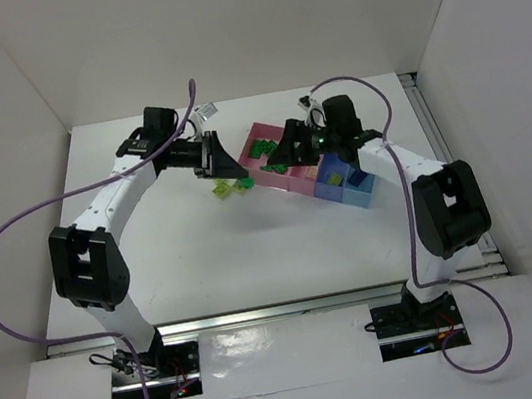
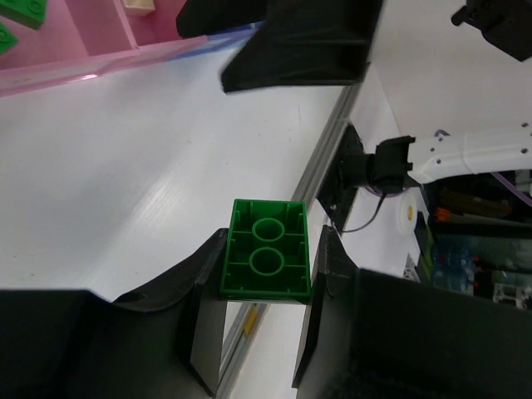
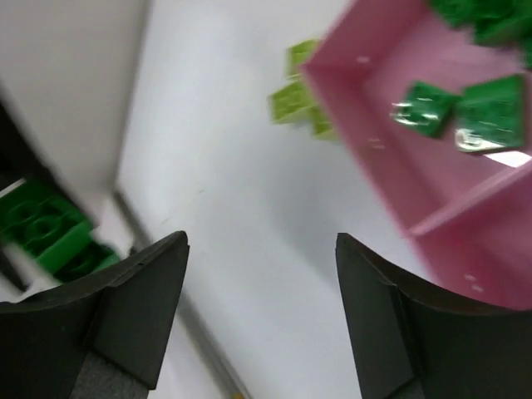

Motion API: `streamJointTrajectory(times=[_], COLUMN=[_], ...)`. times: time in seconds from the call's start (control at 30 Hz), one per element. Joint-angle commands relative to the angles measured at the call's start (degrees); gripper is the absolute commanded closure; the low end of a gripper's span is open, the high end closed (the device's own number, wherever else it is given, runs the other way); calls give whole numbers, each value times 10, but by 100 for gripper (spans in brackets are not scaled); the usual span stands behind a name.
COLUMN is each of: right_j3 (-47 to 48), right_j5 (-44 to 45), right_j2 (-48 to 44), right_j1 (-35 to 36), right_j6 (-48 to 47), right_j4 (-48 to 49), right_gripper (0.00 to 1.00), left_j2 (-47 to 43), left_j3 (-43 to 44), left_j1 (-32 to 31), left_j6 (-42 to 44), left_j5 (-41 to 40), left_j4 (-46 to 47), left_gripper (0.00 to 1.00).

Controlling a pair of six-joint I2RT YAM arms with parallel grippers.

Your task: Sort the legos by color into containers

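My left gripper (image 2: 268, 274) is shut on a dark green lego (image 2: 268, 259), held underside up above the table, just left of the containers (image 1: 288, 181). The same lego shows at the left edge of the right wrist view (image 3: 50, 233). My right gripper (image 3: 262, 241) is open and holds nothing; it hangs over the near edge of the pink tray (image 3: 374, 166). Several dark green legos (image 3: 424, 108) lie in that tray. Yellow-green legos (image 1: 229, 190) lie on the table by the tray's left corner, also seen from the right wrist (image 3: 291, 100).
A periwinkle tray (image 1: 328, 190) and a light-blue tray (image 1: 359, 195) join the pink one on its right, each with a small piece inside. White walls enclose the table on three sides. A metal rail (image 1: 435, 132) runs along the right edge.
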Motion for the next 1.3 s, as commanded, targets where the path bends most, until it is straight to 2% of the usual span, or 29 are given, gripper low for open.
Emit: streamJointTrajectory(times=[0.0,0.03,0.17,0.37,0.5,0.53,0.67,0.77,0.9,1.07,1.2,1.27], right_j3=[-27,-27,-9,58,63,63,69,88,88,82,77,87], right_j5=[-231,-277,-315,-344,-354,-354,-367,-375,-381,-375,-346,-285], right_j2=[-19,-13,4,34,48,48,53,59,59,59,54,49], right_j1=[4,15,29,47,52,52,64,70,70,70,70,70], right_j6=[29,22,2,-62,-62,-57,-52,-75,-76,-76,-100,-128], right_j4=[173,165,152,60,61,69,72,41,45,45,11,-60], right_gripper=[20,15,10,14,23,30,41,42,49,68,71,71], left_j2=[13,19,19,14,14,14,14,14,14,19,30,40], left_j3=[19,19,19,14,14,14,14,14,14,20,25,43], left_j1=[2,2,2,2,2,2,2,2,2,2,7,7], left_j6=[-9,-14,-9,-4,-4,-4,-4,-4,-4,-4,-30,-60], left_j5=[75,86,99,104,104,110,110,110,110,103,97,97], left_j4=[19,25,31,31,31,31,31,31,31,31,64,86], left_gripper=[100,100,100,100,100,100,100,100,100,100,100,100])
